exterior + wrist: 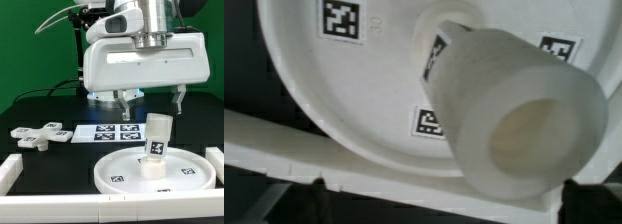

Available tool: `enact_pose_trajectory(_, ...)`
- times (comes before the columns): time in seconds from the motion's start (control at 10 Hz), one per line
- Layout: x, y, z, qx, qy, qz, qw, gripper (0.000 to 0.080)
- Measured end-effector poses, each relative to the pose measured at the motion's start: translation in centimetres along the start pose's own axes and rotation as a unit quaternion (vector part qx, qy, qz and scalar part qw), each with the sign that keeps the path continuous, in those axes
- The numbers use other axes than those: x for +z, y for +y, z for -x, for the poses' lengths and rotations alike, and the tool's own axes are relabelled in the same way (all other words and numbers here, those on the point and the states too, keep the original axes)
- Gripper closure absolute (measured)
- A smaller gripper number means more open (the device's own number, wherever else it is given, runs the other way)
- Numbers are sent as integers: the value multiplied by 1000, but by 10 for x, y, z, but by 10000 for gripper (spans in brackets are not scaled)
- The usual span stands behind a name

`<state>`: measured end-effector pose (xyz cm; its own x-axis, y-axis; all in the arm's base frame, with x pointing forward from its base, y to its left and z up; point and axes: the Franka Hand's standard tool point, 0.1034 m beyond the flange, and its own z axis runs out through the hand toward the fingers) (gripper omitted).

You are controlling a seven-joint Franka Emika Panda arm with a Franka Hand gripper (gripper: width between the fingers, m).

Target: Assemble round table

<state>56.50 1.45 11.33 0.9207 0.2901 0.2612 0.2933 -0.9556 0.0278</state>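
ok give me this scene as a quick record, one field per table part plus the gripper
disc: round disc lying flat, rim up, at the front of the exterior view
leg: leg standing upright on the middle of the disc; whether it is fastened cannot be told
foot: cross-shaped foot piece lying apart on the exterior view's left, not fitted
gripper: gripper open, empty, above the leg
other: marker board behind the disc

White boxy hand point(152, 100), light grey fingers point(124, 102), black cables point(62, 20)
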Motion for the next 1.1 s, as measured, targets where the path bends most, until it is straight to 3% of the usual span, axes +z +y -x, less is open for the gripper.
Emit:
enact_pose_trajectory(0.2, -9, 1, -6, -1, 2, 0, 1000, 150)
enact_pose_trajectory(0.7, -3, -1, -1, 1, -15, -6, 1000, 150)
enact_pose_trajectory(0.8, -3, -10, 3, 4, -65, -23, 998, 150)
enact_pose_trajectory(1.0, -5, -15, -3, 16, -103, -36, 994, 150)
enact_pose_trajectory(1.1, -6, -22, 3, 16, -153, -53, 987, 150)
